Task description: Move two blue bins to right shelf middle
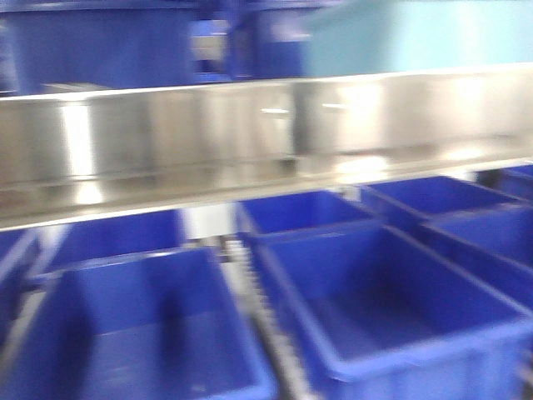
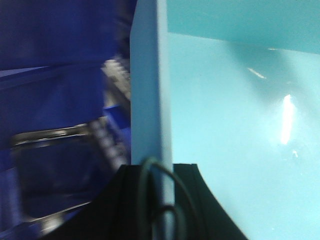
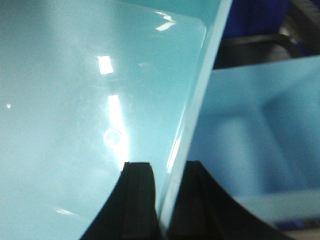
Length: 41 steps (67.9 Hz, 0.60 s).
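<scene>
A pale sky-blue bin (image 1: 416, 37) shows at the top right of the front view, behind the steel shelf rail. In the left wrist view my left gripper (image 2: 160, 167) is shut on that bin's thick left rim (image 2: 150, 90), one black finger outside and one inside the tub (image 2: 240, 125). My right gripper (image 3: 170, 167) is shut on the bin's right rim (image 3: 200, 100), with the glossy inner floor (image 3: 75, 125) to its left. A second pale blue bin (image 3: 250, 125) lies just beyond that rim on the right. The frames are blurred.
A polished steel shelf rail (image 1: 250, 133) runs across the front view. Below it stand several open dark blue crates (image 1: 375, 308) (image 1: 133, 333) on a roller track (image 1: 266, 333). More dark blue crates (image 1: 100, 42) sit above at the left and beside the held bin (image 2: 50, 60).
</scene>
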### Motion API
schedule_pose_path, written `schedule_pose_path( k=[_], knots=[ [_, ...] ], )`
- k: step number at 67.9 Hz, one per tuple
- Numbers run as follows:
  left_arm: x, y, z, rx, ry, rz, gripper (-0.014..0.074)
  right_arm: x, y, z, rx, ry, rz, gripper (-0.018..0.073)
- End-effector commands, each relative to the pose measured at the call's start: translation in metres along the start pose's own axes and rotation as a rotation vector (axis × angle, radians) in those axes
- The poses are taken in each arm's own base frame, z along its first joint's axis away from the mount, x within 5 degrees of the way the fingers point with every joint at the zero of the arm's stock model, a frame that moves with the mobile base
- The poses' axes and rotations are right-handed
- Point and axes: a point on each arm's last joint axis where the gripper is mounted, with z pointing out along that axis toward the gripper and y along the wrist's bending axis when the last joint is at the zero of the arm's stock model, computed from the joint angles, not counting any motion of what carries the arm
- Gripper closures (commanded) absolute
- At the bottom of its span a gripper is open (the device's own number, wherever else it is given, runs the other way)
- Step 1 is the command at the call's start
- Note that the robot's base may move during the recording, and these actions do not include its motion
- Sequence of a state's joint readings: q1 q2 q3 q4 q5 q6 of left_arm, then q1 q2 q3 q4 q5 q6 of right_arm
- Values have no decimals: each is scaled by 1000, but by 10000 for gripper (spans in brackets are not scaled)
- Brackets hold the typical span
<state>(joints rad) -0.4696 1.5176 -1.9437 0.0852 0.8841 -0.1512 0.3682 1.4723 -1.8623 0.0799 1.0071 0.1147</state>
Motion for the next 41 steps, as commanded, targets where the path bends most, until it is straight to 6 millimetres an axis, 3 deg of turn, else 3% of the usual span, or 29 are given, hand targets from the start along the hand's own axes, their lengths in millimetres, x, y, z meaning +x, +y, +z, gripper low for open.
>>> schedule_pose_path(
  k=[1,41],
  knots=[
    [-13,-10,-12,82,-109,-53,707,-5,4,-7,-31,-44,-14,712],
    [-13,-10,-12,82,-109,-53,707,-5,4,-7,-31,-44,-14,712]
  ],
)
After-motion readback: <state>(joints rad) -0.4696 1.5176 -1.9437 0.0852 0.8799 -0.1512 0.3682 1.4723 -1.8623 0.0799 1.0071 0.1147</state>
